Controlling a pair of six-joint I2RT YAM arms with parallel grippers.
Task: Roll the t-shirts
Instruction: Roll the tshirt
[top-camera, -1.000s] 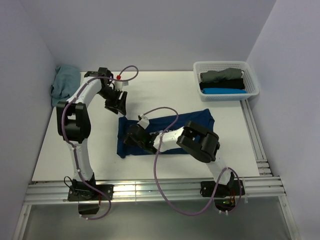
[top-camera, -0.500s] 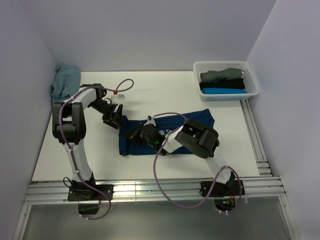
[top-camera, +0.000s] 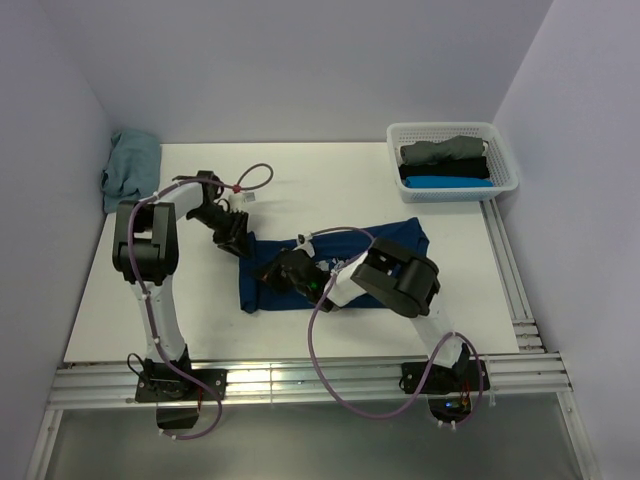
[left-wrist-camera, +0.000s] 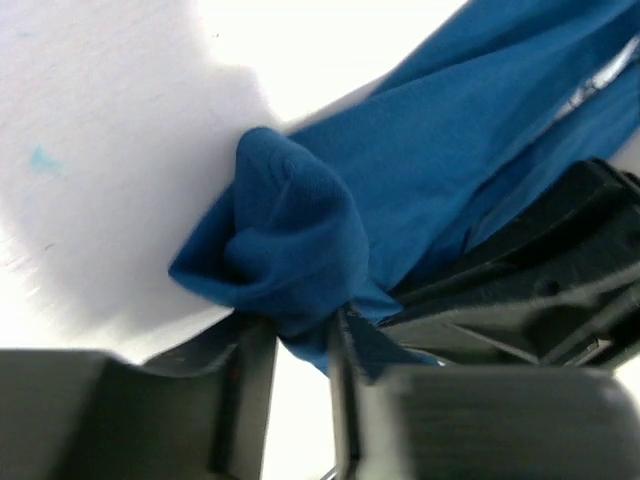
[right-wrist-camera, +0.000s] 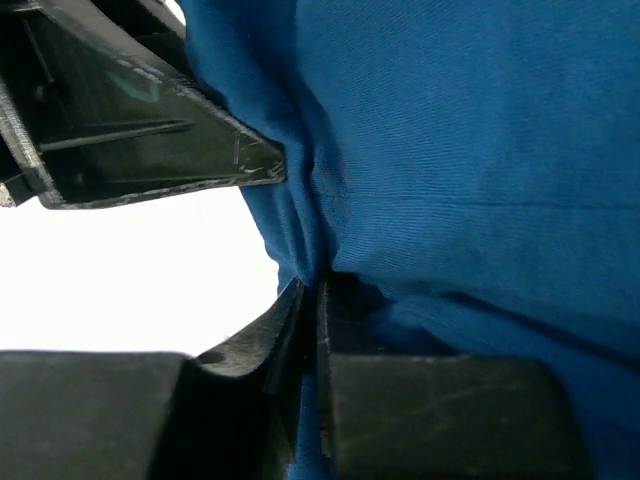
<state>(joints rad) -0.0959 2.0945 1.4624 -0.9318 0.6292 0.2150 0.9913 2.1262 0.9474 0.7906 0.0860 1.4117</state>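
Note:
A dark navy t-shirt (top-camera: 380, 250) lies as a folded strip across the middle of the white table. My left gripper (top-camera: 237, 238) is at the strip's far left corner. In the left wrist view the left gripper (left-wrist-camera: 300, 335) is shut on a bunched lump of the navy cloth (left-wrist-camera: 290, 250). My right gripper (top-camera: 272, 272) sits just beside it on the strip's left end. In the right wrist view the right gripper (right-wrist-camera: 312, 290) has its jaws almost together, pinching a thin fold of the blue cloth (right-wrist-camera: 470, 130). The left gripper's fingers (right-wrist-camera: 130, 110) show close by.
A white basket (top-camera: 452, 128) at the back right holds rolled t-shirts: grey (top-camera: 445, 152), black (top-camera: 445, 170) and bright blue (top-camera: 450, 182). A dusty teal t-shirt (top-camera: 130, 165) lies crumpled at the back left corner. Walls close in on three sides.
The left gripper came down from the back of the table onto the shirt's left end and closed on the cloth. The right gripper shifted slightly right, and its jaws stayed shut.

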